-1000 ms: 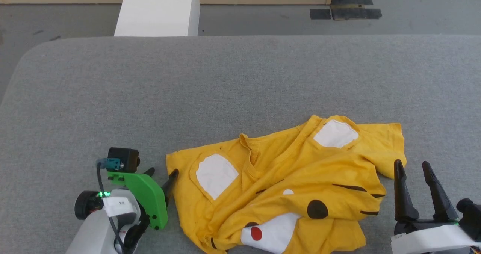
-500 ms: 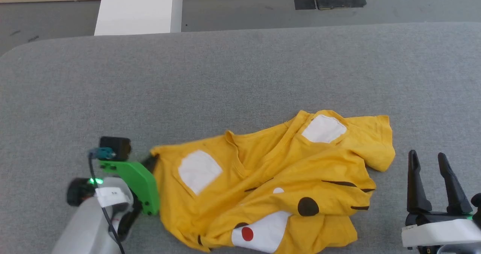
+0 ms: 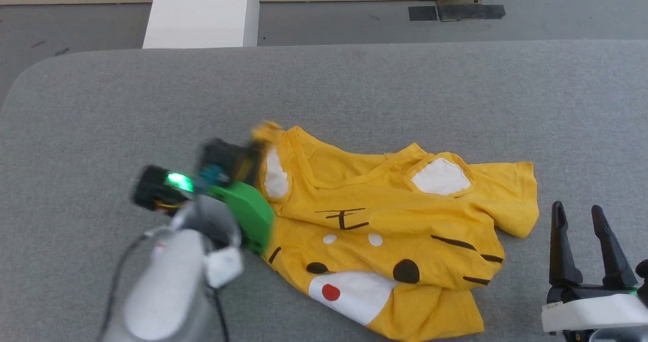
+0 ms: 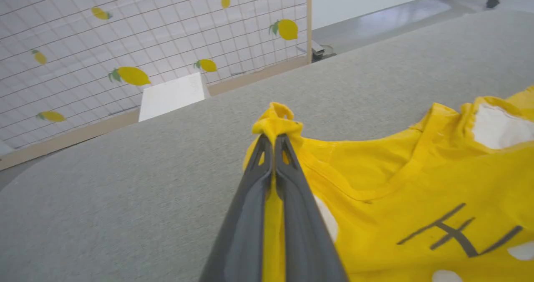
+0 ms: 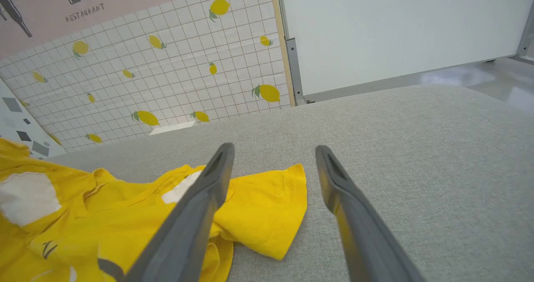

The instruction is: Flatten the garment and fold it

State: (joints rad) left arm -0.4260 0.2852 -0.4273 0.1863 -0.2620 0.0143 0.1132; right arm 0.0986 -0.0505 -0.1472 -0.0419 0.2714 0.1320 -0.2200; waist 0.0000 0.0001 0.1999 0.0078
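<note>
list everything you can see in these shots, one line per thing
T-shirt: one, bright yellow with white patches, black marks and a red dot, crumpled on the table's near half
table: one, grey fabric top, under the T-shirt
block: one, white, on the floor past the table's far edge
mats: at least two, black, on the floor at far right
wall panel: one, white grid with yellow lemons, behind the block
left hand: one, dark, shut on a pinch of the T-shirt's edge
right hand: one, dark, open, to the right of the T-shirt
</note>
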